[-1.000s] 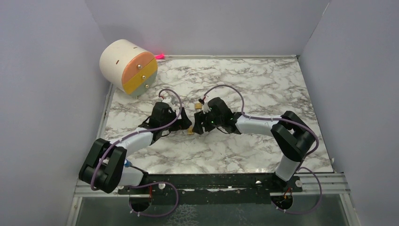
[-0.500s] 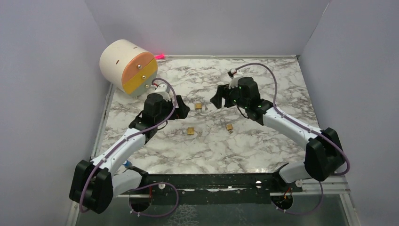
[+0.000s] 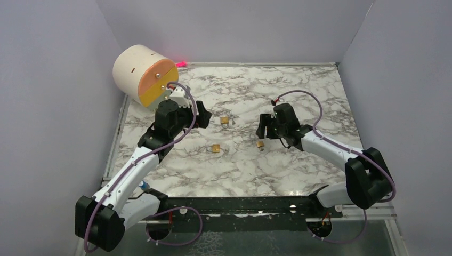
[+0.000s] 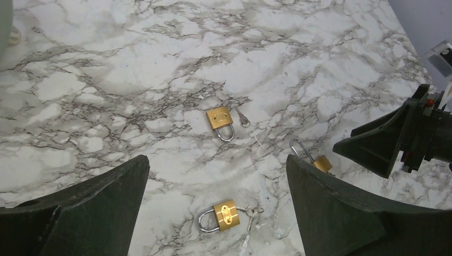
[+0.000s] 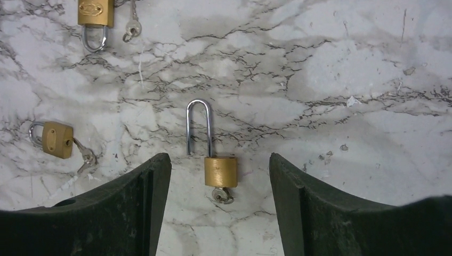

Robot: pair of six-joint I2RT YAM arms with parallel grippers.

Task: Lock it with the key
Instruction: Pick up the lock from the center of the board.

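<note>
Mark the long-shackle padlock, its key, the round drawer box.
long-shackle padlock (image 5: 220,171), right wrist view, brass body
key (image 5: 220,196), right wrist view, its head
round drawer box (image 3: 133,66), top external view, cream wall

Nothing on view can be read as text, number or brand. The only marks resembling labels are oval stamps on brass faces: one on the far padlock (image 4: 220,118), lying on the bench (image 4: 106,80) with its shackle pointing toward the left wrist camera, and one on the near padlock (image 4: 226,215), whose shackle points left. Both stamps are too small and blurred for any letters to be made out, in the left wrist view and the right wrist view alike.
</note>
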